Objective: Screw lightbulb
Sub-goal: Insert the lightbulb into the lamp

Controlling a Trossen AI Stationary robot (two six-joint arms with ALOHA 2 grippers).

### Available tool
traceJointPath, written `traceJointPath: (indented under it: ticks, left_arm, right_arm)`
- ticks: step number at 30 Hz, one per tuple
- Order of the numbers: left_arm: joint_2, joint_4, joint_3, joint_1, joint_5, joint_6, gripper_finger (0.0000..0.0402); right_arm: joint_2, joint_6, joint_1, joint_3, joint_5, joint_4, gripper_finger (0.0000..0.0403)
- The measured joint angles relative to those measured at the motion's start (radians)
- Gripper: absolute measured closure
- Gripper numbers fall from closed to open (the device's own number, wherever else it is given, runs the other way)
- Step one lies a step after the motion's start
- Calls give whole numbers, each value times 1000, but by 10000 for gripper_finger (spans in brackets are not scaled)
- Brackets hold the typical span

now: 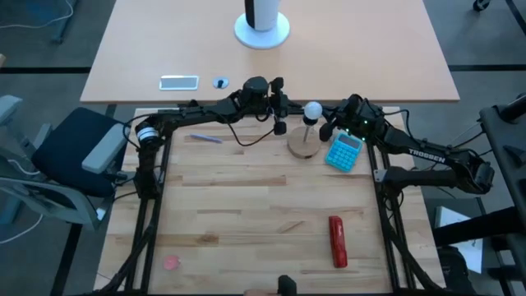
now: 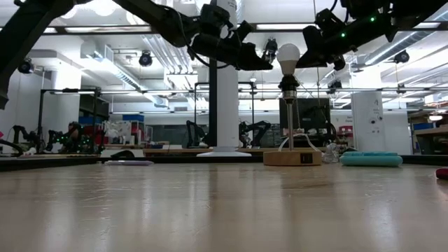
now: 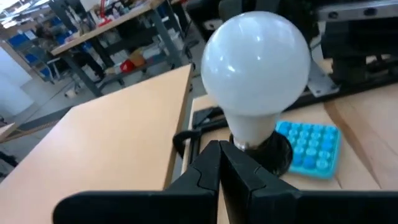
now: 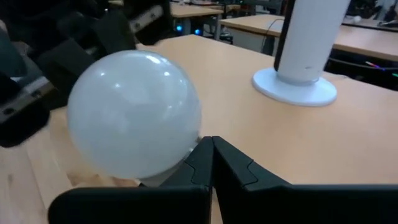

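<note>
The white frosted lightbulb (image 1: 312, 109) stands upright with its screw end in the dark socket (image 2: 289, 87) on top of a thin post. The post rises from a round wooden disc (image 1: 302, 148). My left gripper (image 1: 281, 105) is shut just left of the bulb, and its fingertips (image 3: 219, 149) are close to the bulb's neck (image 3: 247, 134). My right gripper (image 1: 332, 123) is shut just right of the bulb, and its fingertips (image 4: 210, 148) are beside the bulb's lower side (image 4: 134, 118). In the low view, both grippers hang at bulb height (image 2: 288, 54). My left gripper's shut fingertips point level at the bulb's neck from the table's left; I cannot tell whether they touch it. My right gripper's shut fingertips lie beside the bulb's lower side from the table's right; I cannot tell whether they touch it.
A blue calculator (image 1: 343, 152) lies right of the disc. A red object (image 1: 337, 241) lies near the front right and a pink disc (image 1: 170, 263) near the front left. A purple pen (image 1: 205, 138) lies at the left. A large white cylinder (image 1: 261, 25) stands on the far table.
</note>
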Motion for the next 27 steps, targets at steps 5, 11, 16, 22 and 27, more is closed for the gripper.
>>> traceJointPath:
  ticks: [5,11,16,22,27]
  left_arm:
    - [-38,-129,0,3,89,45,401]
    - [-49,-96,0,-4,262,75,401]
    - [-49,-26,0,-2,248,77,401]
    - [-41,3,0,-4,249,96,401]
    - [-16,36,0,-8,239,105,401]
  right_arm:
    - [-2,0,0,0,3,-2,401]
    - [-3,0,-1,-1,4,-2,401]
    - [-10,14,-1,-2,52,-6,401]
    - [-61,19,-1,-2,51,-9,401]
    - [-111,44,-1,-2,-25,-14,401]
